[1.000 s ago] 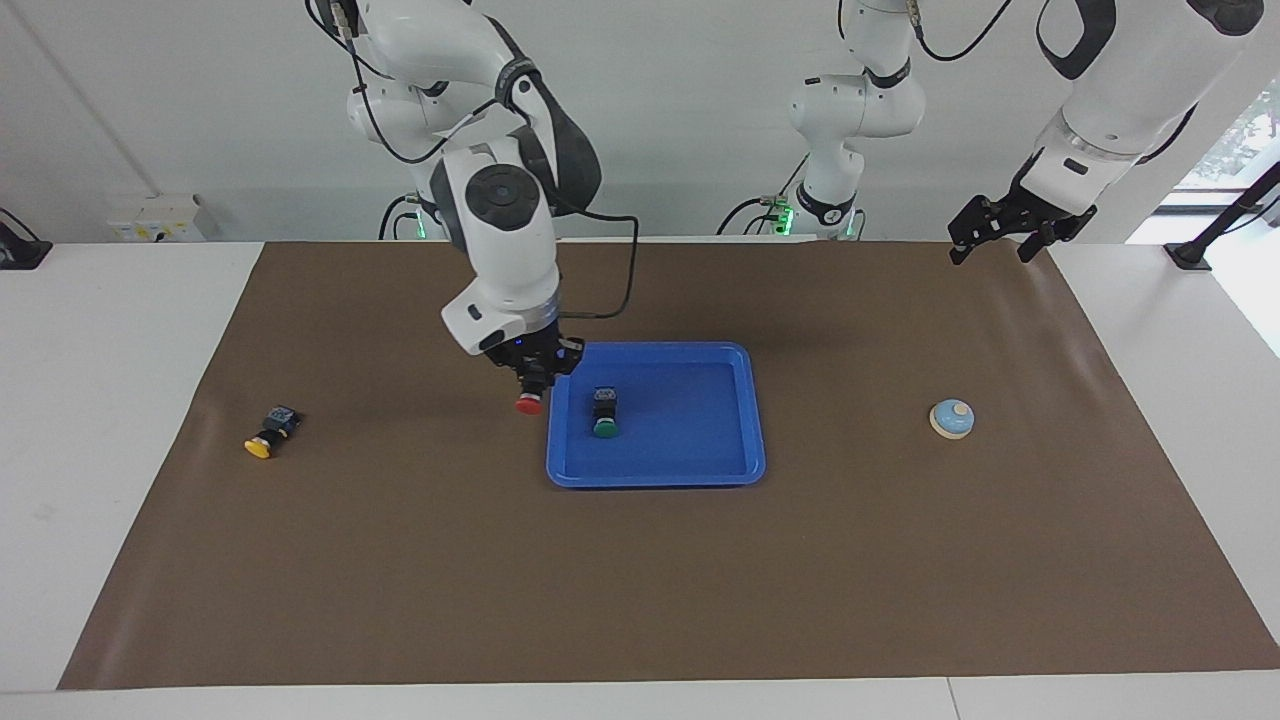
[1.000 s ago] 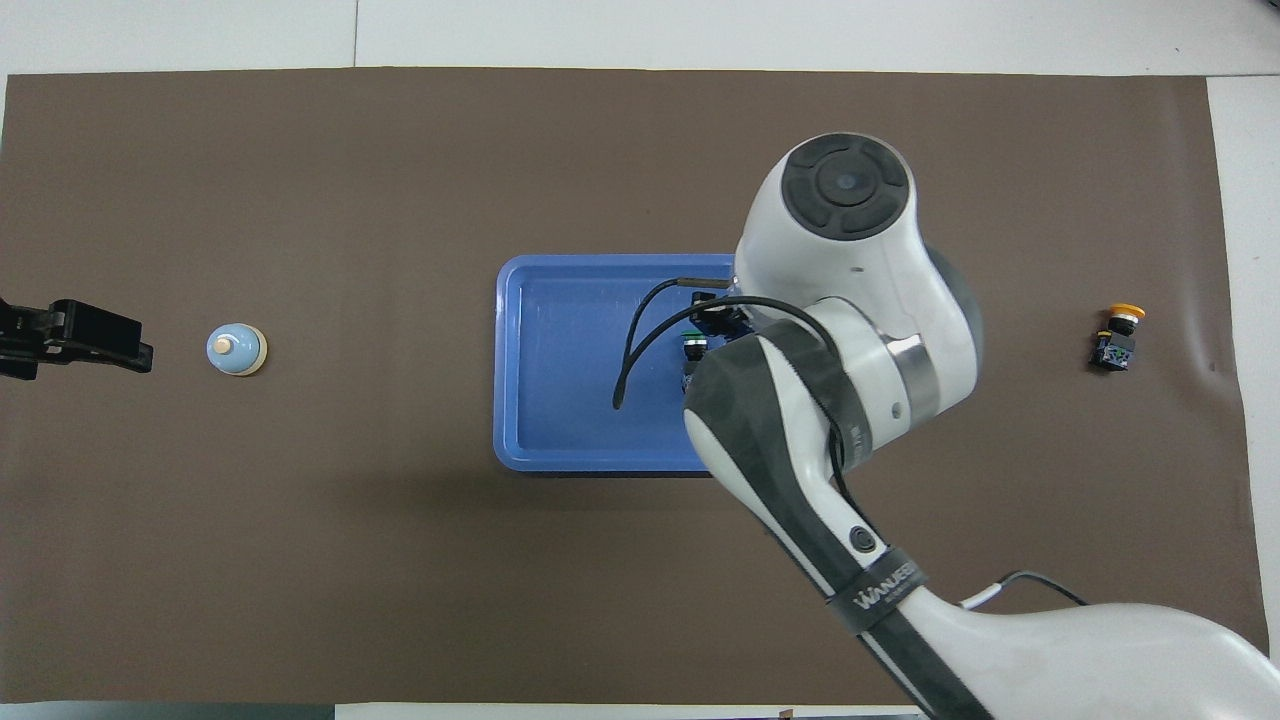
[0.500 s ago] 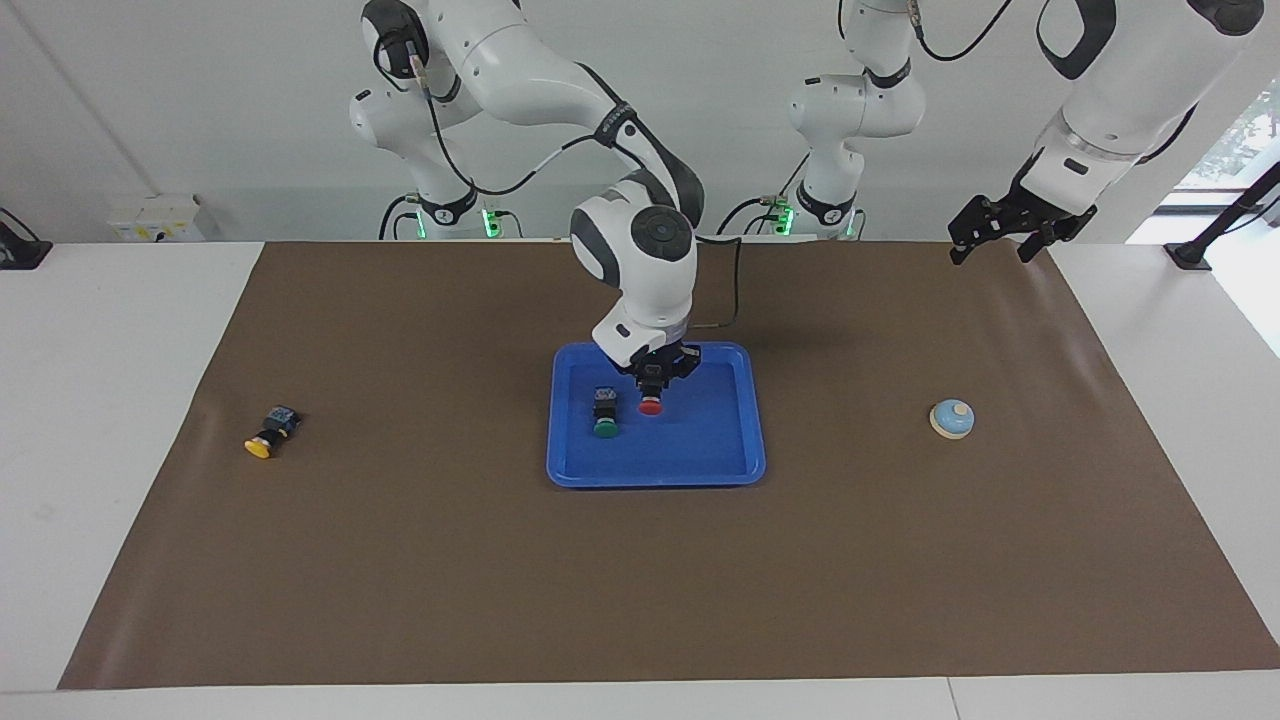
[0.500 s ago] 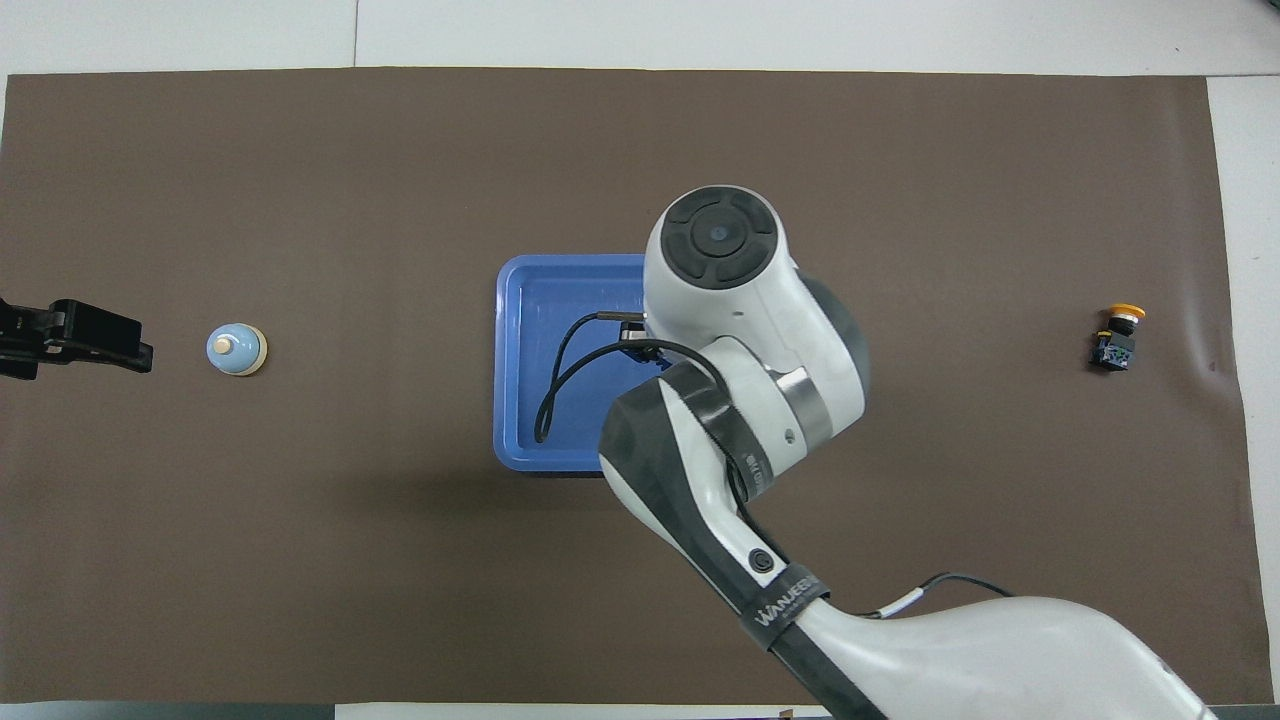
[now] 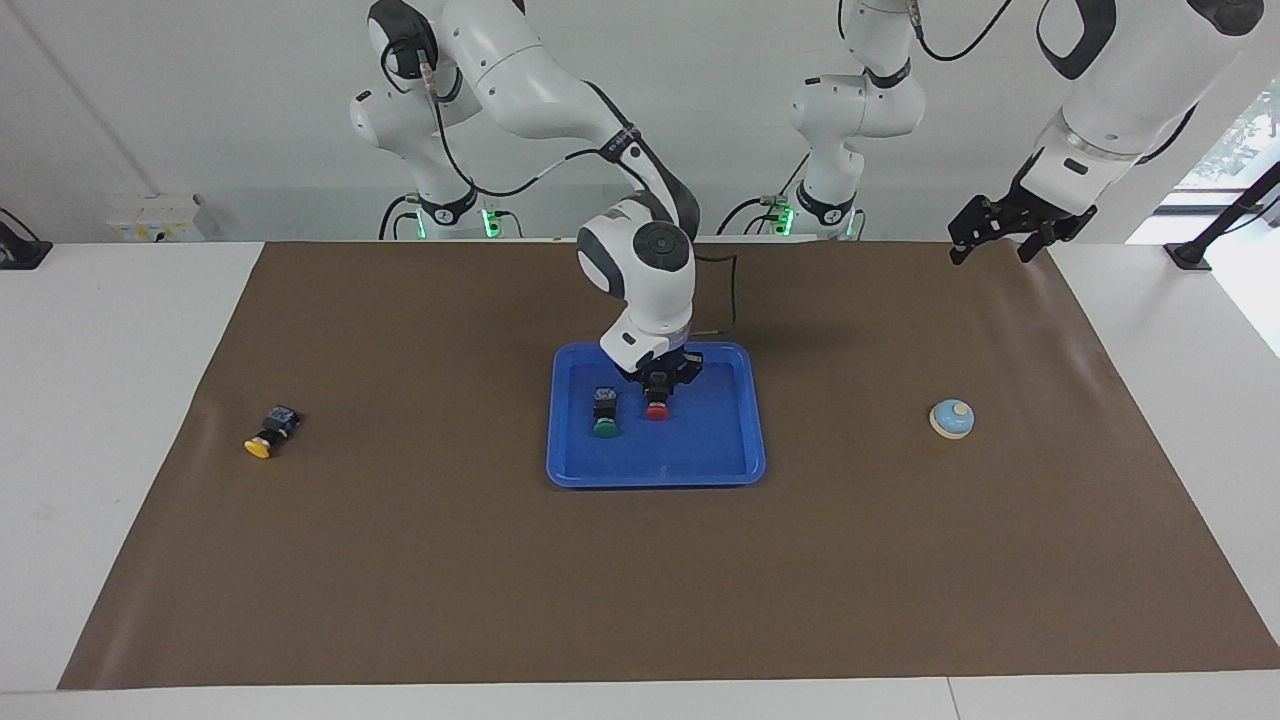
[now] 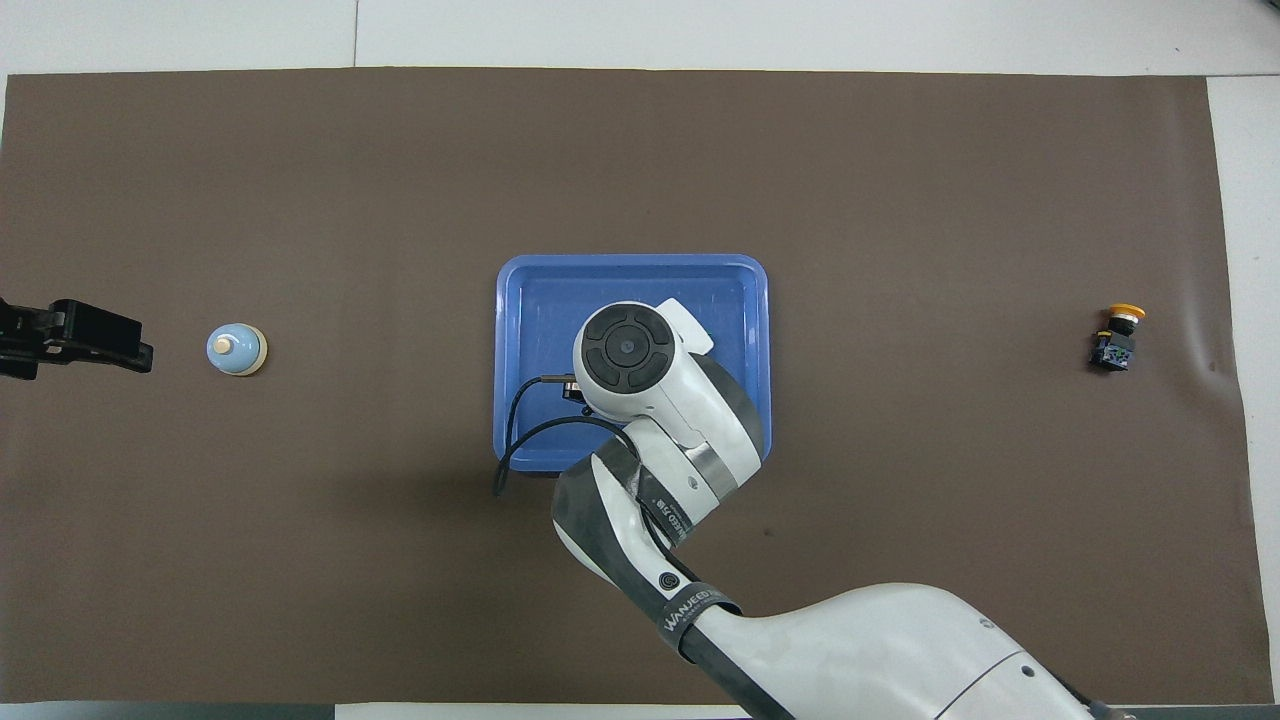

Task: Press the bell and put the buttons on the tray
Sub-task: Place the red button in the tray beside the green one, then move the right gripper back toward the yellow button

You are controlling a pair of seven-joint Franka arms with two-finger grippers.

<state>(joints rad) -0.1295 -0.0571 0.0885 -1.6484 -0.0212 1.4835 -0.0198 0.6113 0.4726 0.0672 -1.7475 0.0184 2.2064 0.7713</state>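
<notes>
The blue tray lies mid-table. In it sits the green button. Beside that one, the red button is on its side just above or on the tray floor, directly under my right gripper; whether it is still gripped is unclear. In the overhead view the right arm hides both of these buttons. The yellow button lies on its side on the mat toward the right arm's end. The light-blue bell stands toward the left arm's end. My left gripper waits open and raised near the bell.
A brown mat covers most of the white table. The right arm's forearm reaches over the part of the tray nearer to the robots. Cables trail from the right wrist over the tray's edge.
My right arm carried the red button from beside the tray to over its middle and lowered it next to the green button. The left arm stayed still.
</notes>
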